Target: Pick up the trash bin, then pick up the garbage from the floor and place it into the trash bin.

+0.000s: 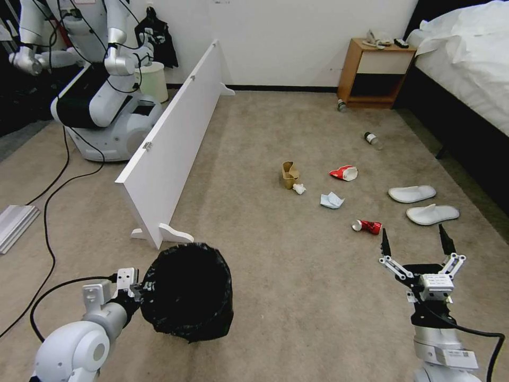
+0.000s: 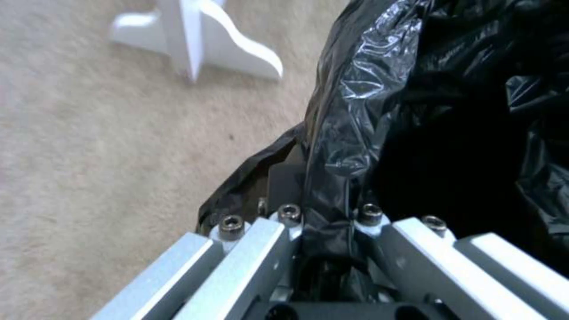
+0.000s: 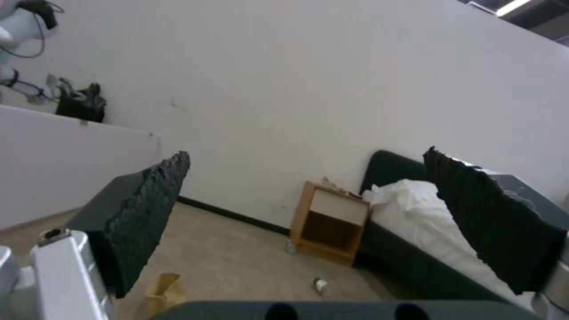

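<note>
Left gripper (image 2: 326, 222) clamped on bag-lined rim of trash bin (image 1: 186, 291), held low left. Right gripper (image 1: 417, 246) spread wide, empty, near crushed can (image 1: 367, 226) on floor (image 1: 297, 297). Keep bin level; descend straight over can.

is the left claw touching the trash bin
Touching. In the left wrist view the left claw is shut on the black bag over the trash bin rim; the head view agrees.
</note>
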Controlling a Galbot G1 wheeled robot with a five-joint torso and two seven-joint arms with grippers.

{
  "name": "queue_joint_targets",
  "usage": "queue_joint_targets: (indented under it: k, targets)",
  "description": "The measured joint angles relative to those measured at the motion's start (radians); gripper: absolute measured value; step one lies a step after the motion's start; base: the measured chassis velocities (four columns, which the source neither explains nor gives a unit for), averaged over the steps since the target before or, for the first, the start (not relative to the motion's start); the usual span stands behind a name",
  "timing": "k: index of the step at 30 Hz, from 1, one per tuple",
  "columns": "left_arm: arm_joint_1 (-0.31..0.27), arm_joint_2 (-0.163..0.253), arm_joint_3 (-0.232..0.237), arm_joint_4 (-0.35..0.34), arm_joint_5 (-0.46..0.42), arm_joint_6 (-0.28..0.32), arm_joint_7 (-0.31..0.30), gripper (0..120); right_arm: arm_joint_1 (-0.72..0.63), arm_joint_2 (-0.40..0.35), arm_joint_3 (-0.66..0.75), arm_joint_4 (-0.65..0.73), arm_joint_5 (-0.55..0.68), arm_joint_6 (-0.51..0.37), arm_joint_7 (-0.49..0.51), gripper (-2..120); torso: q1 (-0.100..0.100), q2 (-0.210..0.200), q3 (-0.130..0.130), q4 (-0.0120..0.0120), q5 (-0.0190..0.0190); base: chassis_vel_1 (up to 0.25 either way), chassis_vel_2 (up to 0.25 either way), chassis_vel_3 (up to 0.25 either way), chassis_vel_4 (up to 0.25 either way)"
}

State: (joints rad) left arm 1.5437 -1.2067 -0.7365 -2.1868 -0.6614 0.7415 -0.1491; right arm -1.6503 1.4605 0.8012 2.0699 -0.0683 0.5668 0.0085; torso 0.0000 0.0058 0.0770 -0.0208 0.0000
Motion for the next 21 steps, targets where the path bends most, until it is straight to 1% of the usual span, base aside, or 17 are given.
queue_joint_targets:
  k: [1, 2, 3, 4, 5, 6, 7, 9, 10, 11, 12, 15, 21]
  targets:
    - [0.008, -0.008, -0.004, -0.033, -0.013, 0.000, -0.038, 1, 0.001, 0.001, 0.001, -0.003, -0.002, 0.000, 0.007, 100, 0.000, 0.000, 0.000, 0.0002, 0.0000, 0.000, 0.000, 0.000, 0.000]
    - [0.008, -0.008, -0.004, -0.033, -0.013, 0.000, -0.038, 1, 0.001, 0.001, 0.001, -0.003, -0.002, 0.000, 0.007, 100, 0.000, 0.000, 0.000, 0.0002, 0.0000, 0.000, 0.000, 0.000, 0.000]
    - [0.014, -0.017, -0.009, -0.066, -0.024, -0.001, -0.071, 1, 0.002, 0.002, 0.002, -0.005, -0.002, 0.000, 0.013, 100, 0.000, 0.000, 0.000, 0.0002, 0.0000, 0.000, 0.000, 0.000, 0.000]
    - [0.014, -0.017, -0.009, -0.066, -0.024, -0.001, -0.071, 1, 0.002, 0.002, 0.002, -0.005, -0.002, 0.000, 0.013, 100, 0.000, 0.000, 0.000, 0.0002, 0.0000, 0.000, 0.000, 0.000, 0.000]
    - [0.021, -0.025, -0.014, -0.100, -0.039, -0.002, -0.104, 1, 0.001, 0.005, 0.005, -0.006, -0.002, 0.001, 0.018, 100, 0.000, 0.000, 0.000, 0.0001, 0.0000, 0.000, 0.000, 0.000, 0.000]
    - [0.027, -0.028, -0.017, -0.118, -0.045, -0.003, -0.121, 1, 0.001, 0.006, 0.005, -0.007, -0.002, 0.001, 0.021, 100, 0.000, 0.000, 0.000, -0.0001, 0.0001, 0.000, 0.000, 0.000, 0.000]
    - [0.027, -0.028, -0.017, -0.118, -0.045, -0.003, -0.121, 1, 0.001, 0.006, 0.005, -0.007, -0.002, 0.001, 0.021, 100, 0.000, 0.000, 0.000, -0.0001, 0.0001, 0.000, 0.000, 0.000, 0.000]
    - [0.048, -0.036, -0.024, -0.162, -0.052, -0.003, -0.155, 1, 0.002, 0.009, 0.005, -0.007, -0.002, 0.001, 0.024, 100, 0.000, 0.000, 0.000, 0.0001, 0.0000, 0.000, 0.000, 0.000, 0.000]
    - [0.048, -0.036, -0.024, -0.162, -0.052, -0.003, -0.155, 1, 0.002, 0.009, 0.005, -0.007, -0.002, 0.001, 0.024, 100, 0.000, 0.000, 0.000, 0.0001, 0.0000, 0.000, 0.000, 0.000, 0.000]
    - [0.059, -0.038, -0.027, -0.183, -0.052, -0.003, -0.167, 1, 0.004, 0.012, 0.006, -0.007, -0.002, 0.001, 0.027, 100, 0.000, 0.000, 0.000, 0.0001, 0.0001, 0.000, 0.000, 0.000, 0.000]
    - [0.059, -0.038, -0.027, -0.183, -0.052, -0.003, -0.167, 1, 0.004, 0.012, 0.006, -0.007, -0.002, 0.001, 0.027, 100, 0.000, 0.000, 0.000, 0.0001, 0.0001, 0.000, 0.000, 0.000, 0.000]
    - [0.083, -0.041, -0.032, -0.231, -0.044, -0.004, -0.190, 1, 0.005, 0.020, 0.006, -0.005, -0.002, -0.001, 0.040, 100, 0.000, 0.000, 0.000, 0.0001, 0.0001, 0.000, 0.000, 0.000, 0.000]
    - [0.108, -0.052, -0.034, -0.261, -0.033, -0.005, -0.204, 1, 0.004, 0.022, 0.006, -0.004, -0.001, -0.002, 0.045, 100, 0.000, 0.000, 0.000, 0.0001, 0.0001, 0.000, 0.000, 0.000, 0.000]
